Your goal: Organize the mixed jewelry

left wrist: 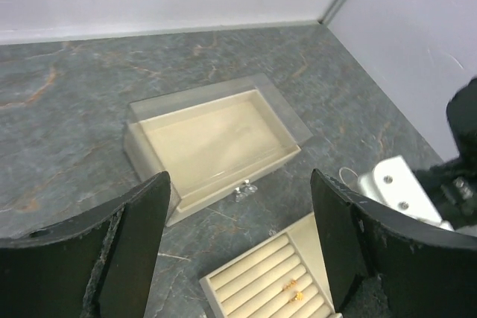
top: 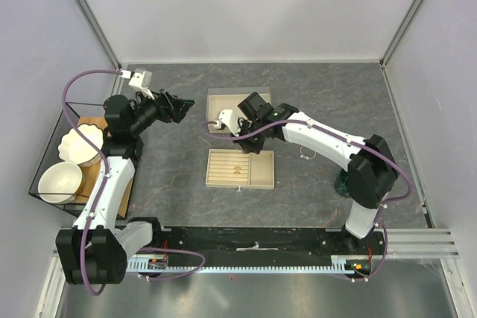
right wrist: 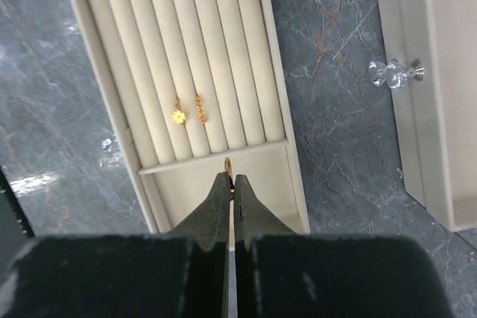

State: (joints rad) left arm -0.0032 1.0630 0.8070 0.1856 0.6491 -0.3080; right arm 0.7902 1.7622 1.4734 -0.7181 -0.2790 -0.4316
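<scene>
Standing nearest: a dark green vessel (top: 344, 182) on the right of the table (top: 171, 169), partly hidden behind the right arm's elbow. On the left is a white bowl (top: 59, 182), with a scalloped bowl (top: 80, 144) just beyond it.
Tray: the slotted tray (right wrist: 186, 191) lies flat mid-table, with its padded rolls on one side and a plain compartment on the other.
Sorted so far: two gold pieces (right wrist: 188, 112) sit side by side in the slots (one looks flower-shaped).
Right claw: the right claw (right wrist: 229, 178) hangs over the edge where the plain compartment meets the rolls, its fingers pressed together on a gold ring (right wrist: 228, 163) pinched at the very tips.
Loose on the table: a thin silver hoop (top: 305, 154) lies right of the tray, apart from it and under the right forearm.
Left claw: the left claw (left wrist: 239, 176) hovers over the table's left half, its fingers spread wide with nothing between them, pointing towards the box and tray.
Farthest: the beige box (left wrist: 149, 147) sits beyond the tray, its clear knob (left wrist: 244, 190) facing the tray across a strip of bare table.
</scene>
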